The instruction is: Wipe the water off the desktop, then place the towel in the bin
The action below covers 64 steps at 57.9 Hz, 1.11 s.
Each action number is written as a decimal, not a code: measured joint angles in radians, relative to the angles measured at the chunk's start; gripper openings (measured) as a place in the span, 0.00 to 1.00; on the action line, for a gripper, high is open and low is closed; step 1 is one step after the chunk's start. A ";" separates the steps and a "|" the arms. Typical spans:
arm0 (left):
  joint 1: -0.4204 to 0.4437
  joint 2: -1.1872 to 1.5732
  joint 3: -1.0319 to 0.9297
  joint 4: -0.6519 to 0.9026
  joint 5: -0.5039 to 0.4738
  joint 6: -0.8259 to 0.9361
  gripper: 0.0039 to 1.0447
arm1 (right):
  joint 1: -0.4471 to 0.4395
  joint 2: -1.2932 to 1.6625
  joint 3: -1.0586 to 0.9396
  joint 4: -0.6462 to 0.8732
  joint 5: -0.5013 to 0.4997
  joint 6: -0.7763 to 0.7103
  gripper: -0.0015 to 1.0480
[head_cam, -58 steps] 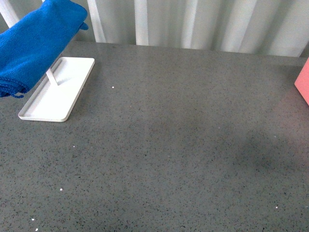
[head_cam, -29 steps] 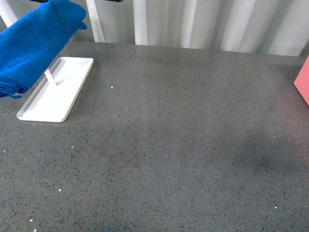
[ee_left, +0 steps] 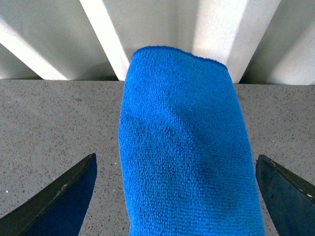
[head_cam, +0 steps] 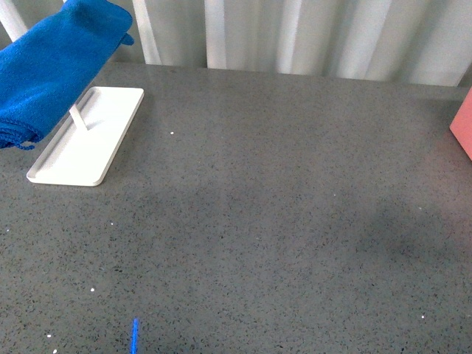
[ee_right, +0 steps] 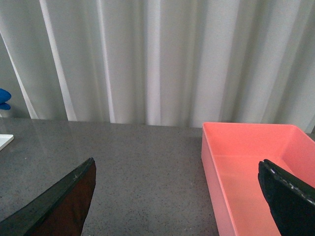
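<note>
The left end effector (ee_left: pixel 175 157) is spread wide, its dark fingers (ee_left: pixel 64 191) on either side of the bright blue fluffy ribbed towel (ee_left: pixel 182 147) without touching it. The right end effector (ee_right: pixel 175 162) is also spread wide and empty. The towel hangs above the white rectangular tray (head_cam: pixel 88 151) on the speckled dark grey stone desk (head_cam: pixel 280 214). The salmon-pink flat-sided bin (ee_right: pixel 210 172) sits well to the tray's right.

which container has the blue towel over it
The shallow white rectangular tray on the left: the fluffy blue towel hangs above it. The salmon-pink bin stands far right.
</note>
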 joint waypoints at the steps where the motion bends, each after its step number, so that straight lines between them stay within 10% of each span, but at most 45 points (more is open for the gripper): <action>1: 0.001 -0.001 -0.004 0.000 0.002 0.003 0.94 | 0.000 0.000 0.000 0.000 0.000 0.000 0.93; 50: -0.015 -0.003 -0.193 0.135 0.030 0.103 0.93 | 0.000 0.000 0.000 0.000 0.000 0.000 0.93; 64: 0.001 -0.013 -0.212 0.147 0.039 0.099 0.44 | 0.000 0.000 0.000 0.000 0.000 0.000 0.93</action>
